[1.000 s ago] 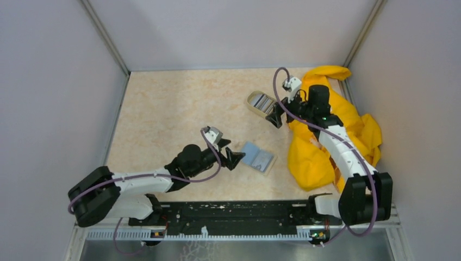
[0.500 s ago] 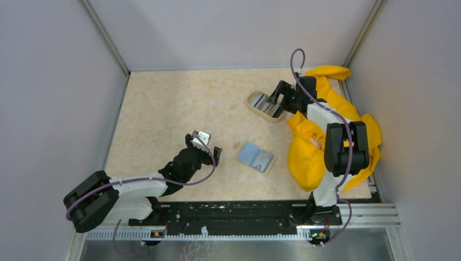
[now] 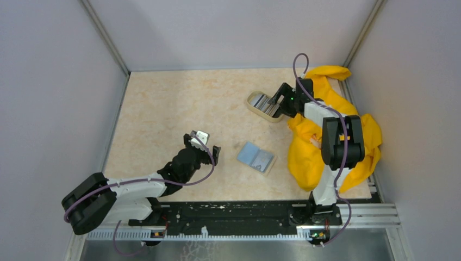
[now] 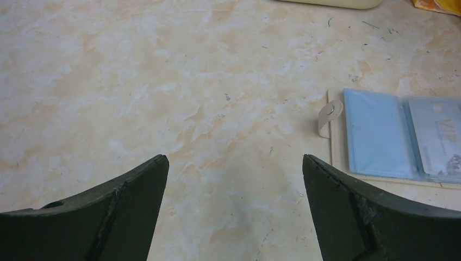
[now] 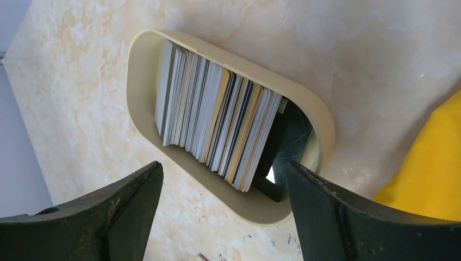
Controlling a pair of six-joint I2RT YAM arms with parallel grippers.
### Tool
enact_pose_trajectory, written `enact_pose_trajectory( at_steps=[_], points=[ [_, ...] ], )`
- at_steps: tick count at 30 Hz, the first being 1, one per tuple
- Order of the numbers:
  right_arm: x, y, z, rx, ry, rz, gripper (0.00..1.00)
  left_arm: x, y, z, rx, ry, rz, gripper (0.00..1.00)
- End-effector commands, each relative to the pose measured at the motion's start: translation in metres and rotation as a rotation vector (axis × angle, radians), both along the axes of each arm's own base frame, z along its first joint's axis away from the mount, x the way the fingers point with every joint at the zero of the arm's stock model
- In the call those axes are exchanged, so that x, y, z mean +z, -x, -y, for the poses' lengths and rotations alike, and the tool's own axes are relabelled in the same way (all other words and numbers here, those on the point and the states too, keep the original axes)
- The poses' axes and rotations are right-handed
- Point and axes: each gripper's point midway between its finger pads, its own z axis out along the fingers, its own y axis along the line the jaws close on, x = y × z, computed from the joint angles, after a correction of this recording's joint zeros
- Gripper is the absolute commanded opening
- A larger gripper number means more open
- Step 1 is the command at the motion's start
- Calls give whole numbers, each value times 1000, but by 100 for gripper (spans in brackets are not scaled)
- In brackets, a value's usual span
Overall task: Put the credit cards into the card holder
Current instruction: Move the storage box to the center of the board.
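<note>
The card holder [image 3: 255,157] lies open and flat on the table, light blue inside, with a snap tab [image 4: 330,113] on its left edge. A grey card [image 4: 440,138] marked VIP sits in its right pocket. The credit cards [image 5: 217,125] stand edge-on as a striped stack in an oval beige dish [image 5: 138,70], with one dark card [image 5: 282,157] leaning at the stack's end. My right gripper [image 5: 224,166] hovers open just above the dish [image 3: 255,109], nothing between its fingers. Left of the holder, my left gripper [image 3: 205,149] is wide open and empty over bare table.
A big crumpled yellow cloth [image 3: 304,157] fills the right side of the table beside the dish and under the right arm; its edge shows in the right wrist view [image 5: 435,163]. Grey walls close in the table on three sides.
My left gripper pulled back left from the card holder and stayed wide open. The right arm swung its gripper over the dish, with the jaws narrowing slightly.
</note>
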Motion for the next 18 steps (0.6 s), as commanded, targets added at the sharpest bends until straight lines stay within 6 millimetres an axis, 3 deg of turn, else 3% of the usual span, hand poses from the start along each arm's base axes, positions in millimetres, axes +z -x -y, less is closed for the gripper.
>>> enact_pose_trajectory(
  at_steps=[1, 7, 18],
  points=[
    [5, -15, 17, -92, 48, 3, 83, 5, -3, -1, 14, 3, 16, 99],
    [3, -16, 46, -148, 206, -7, 83, 5, -2, -2, 16, 7, 17, 99],
    [2, -15, 65, -117, 304, -8, 82, 4, -4, 0, 14, -3, 11, 99]
  ],
)
